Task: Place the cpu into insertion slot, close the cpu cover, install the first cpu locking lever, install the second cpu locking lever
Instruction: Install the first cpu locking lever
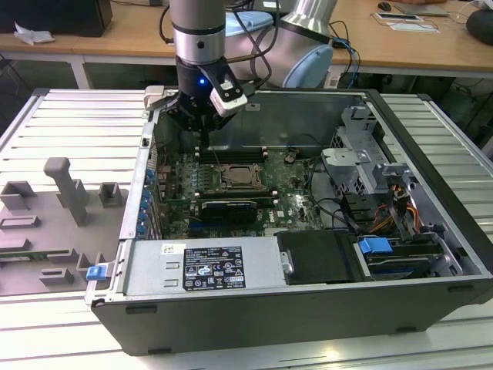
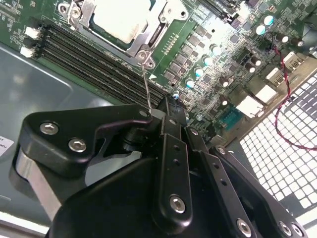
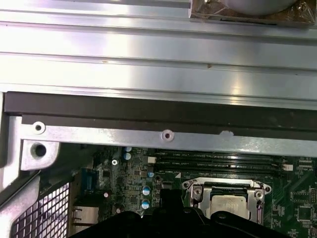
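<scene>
The cpu (image 2: 119, 17) lies flat in the insertion slot (image 1: 223, 182) on the green board, its pale metal top facing up. The silvery cpu cover (image 3: 224, 185) lies down around the cpu (image 3: 227, 204). From the socket's corner a thin wire cpu locking lever (image 2: 146, 84) stands up and ends at my fingertips. My gripper (image 2: 159, 110) hangs inside the open computer case, its black fingers drawn together on the lever's tip. In the exterior view the gripper (image 1: 205, 137) is just above the board, beside the socket toward the exterior view's left and rear.
Long black memory slots (image 2: 94, 59) run beside the socket. A black card (image 1: 229, 208) lies in front of it. The power supply (image 1: 200, 262), drive cage (image 1: 362, 154) and case walls (image 3: 158, 116) close the board in. Grey fixtures (image 1: 65, 189) stand at the exterior view's left.
</scene>
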You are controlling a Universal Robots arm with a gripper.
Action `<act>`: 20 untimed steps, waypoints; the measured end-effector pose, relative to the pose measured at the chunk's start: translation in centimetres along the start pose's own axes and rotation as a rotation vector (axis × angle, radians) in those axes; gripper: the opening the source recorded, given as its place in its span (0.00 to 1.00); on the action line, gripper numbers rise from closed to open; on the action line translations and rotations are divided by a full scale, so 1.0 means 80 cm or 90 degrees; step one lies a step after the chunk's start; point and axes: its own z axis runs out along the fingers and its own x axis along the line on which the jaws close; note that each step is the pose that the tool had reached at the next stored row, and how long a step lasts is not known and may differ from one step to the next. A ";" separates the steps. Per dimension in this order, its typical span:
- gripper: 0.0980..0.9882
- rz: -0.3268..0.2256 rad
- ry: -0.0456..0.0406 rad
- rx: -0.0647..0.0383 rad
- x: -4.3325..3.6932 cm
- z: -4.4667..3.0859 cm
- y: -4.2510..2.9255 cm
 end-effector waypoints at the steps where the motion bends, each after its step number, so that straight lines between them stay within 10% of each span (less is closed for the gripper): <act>1: 0.01 0.000 0.0000 0.000 0.000 0.0000 0.0000; 20: 0.01 0.000 0.0001 0.001 -0.036 0.0014 -0.0018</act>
